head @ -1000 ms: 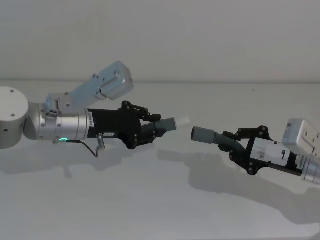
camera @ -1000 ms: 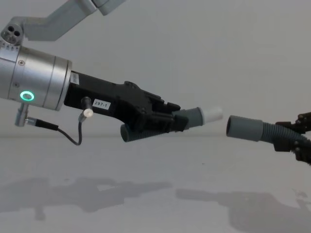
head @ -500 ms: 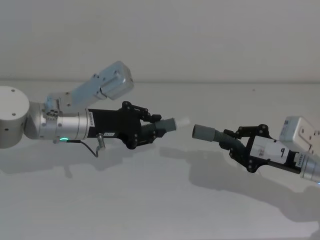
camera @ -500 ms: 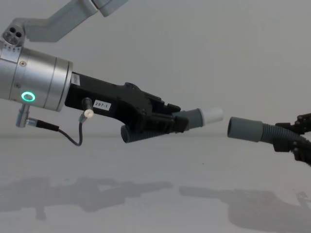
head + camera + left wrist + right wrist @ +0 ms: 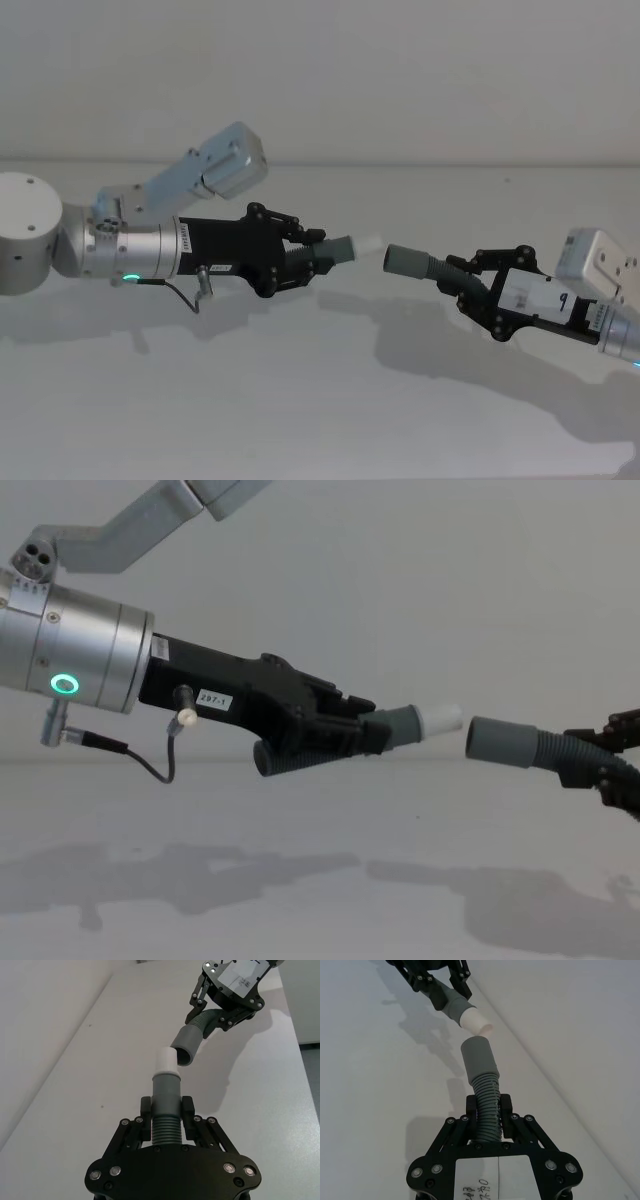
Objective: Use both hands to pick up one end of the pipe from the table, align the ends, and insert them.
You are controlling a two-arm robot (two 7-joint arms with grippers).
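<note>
Holding the white-tipped pipe piece (image 5: 322, 254) by its ribbed middle, the left gripper (image 5: 300, 258) hangs above the white worktop (image 5: 300, 400) at about 9 o'clock of the head view, with its fingers (image 5: 146, 1110) closed narrow on either side of the ribs. A green ring light (image 5: 64, 685) glows on its silver wrist (image 5: 75, 658). The right gripper (image 5: 470, 285) reaches in from 3 o'clock and clamps the ribbed part of the second grey pipe piece (image 5: 425, 267) in the same way. Both pieces are lifted clear of the worktop and cast shadows on it. The white spigot tip (image 5: 441, 720) points toward 3 o'clock at the grey collar (image 5: 500, 741), whose open mouth faces it. In the chest view a narrow gap separates tip and collar; the left wrist view shows the tip (image 5: 167, 1061) just beside the collar's rim (image 5: 186, 1050), not yet inside it.
</note>
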